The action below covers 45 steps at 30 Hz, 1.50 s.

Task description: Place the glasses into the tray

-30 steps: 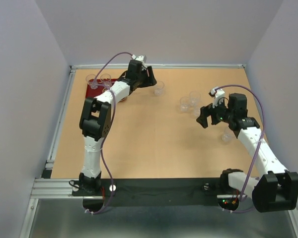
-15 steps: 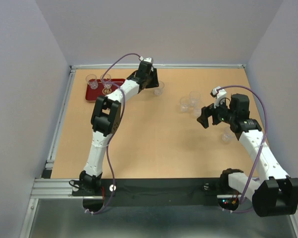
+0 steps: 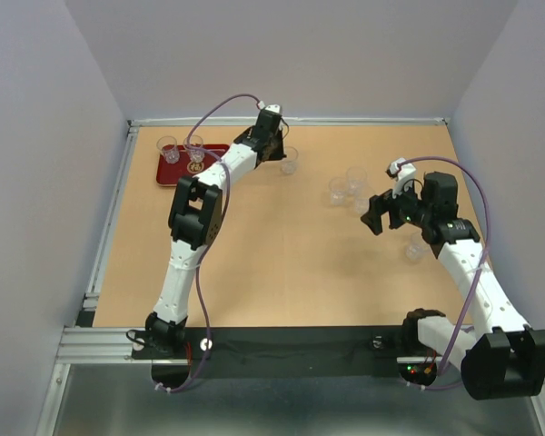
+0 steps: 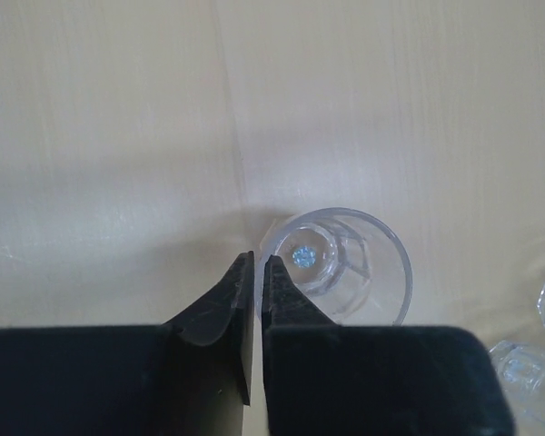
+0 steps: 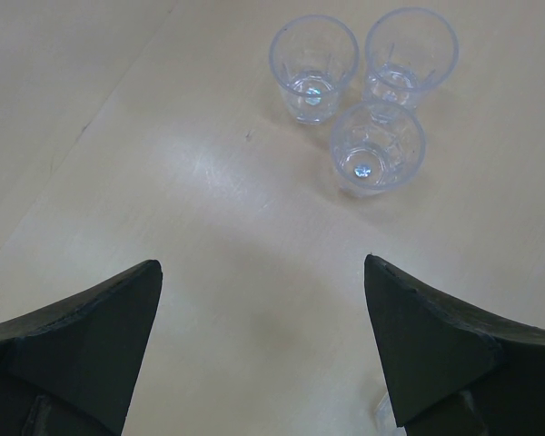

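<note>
Pinching the rim of a clear round glass (image 4: 345,263) right of the red tray (image 3: 174,174), left gripper (image 4: 257,263); right gripper (image 5: 262,263) gapes.

Tan table (image 3: 282,263) (grey walls (image 3: 291,54), perhaps panels)

The top camera hangs above and behind my two arms. It looks down over the whole table (image 3: 282,263) from far off, with my bases at its bottom edge. My left wrist camera looks down along my left claw (image 4: 257,260), very close on one glass (image 4: 345,272). The top view shows that same glass (image 3: 291,161), tiny, near the far edge. My right wrist camera looks down past my right claw (image 5: 262,262) from further back at three glasses (image 5: 378,150), which the top view (image 3: 355,177) shares.
</note>
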Available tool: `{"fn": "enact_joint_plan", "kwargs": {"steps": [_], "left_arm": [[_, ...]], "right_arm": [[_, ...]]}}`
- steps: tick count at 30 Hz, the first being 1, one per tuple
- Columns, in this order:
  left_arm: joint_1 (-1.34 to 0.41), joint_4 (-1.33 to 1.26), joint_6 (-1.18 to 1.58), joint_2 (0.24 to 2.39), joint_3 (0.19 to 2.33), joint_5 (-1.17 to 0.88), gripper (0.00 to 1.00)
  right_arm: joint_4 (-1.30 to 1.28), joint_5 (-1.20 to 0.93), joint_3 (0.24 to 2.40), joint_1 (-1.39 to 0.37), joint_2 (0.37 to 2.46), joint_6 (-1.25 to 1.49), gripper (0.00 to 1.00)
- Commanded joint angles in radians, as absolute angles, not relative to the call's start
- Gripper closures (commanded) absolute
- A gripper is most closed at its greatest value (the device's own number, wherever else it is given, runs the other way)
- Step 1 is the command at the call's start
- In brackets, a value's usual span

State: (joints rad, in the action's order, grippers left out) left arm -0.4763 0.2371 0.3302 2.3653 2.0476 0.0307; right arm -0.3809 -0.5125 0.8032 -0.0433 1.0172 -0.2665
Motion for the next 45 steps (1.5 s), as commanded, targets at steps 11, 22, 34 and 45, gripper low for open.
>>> {"fn": "enact_joint_plan", "kwargs": {"steps": [11,22,34,45], "left_arm": [[-0.416,0.186,0.244,2.181,2.017,0.078,1.00],[-0.221,0.184,0.233,2.082,1.878,0.126,1.00],[-0.144,0.238,0.192,2.175,1.957,0.158,1.00],[-0.144,0.272,0.190,2.264,2.031,0.173,1.00]], "right_arm": [[-0.345,-0.506,0.788,-0.023,0.976,-0.272,0.02],[-0.344,-0.509,0.790,-0.025,0.966,-0.272,0.02],[-0.344,-0.506,0.788,-0.023,0.965,-0.273,0.02],[-0.344,-0.502,0.787,-0.021,0.966,-0.272,0.02]]}}
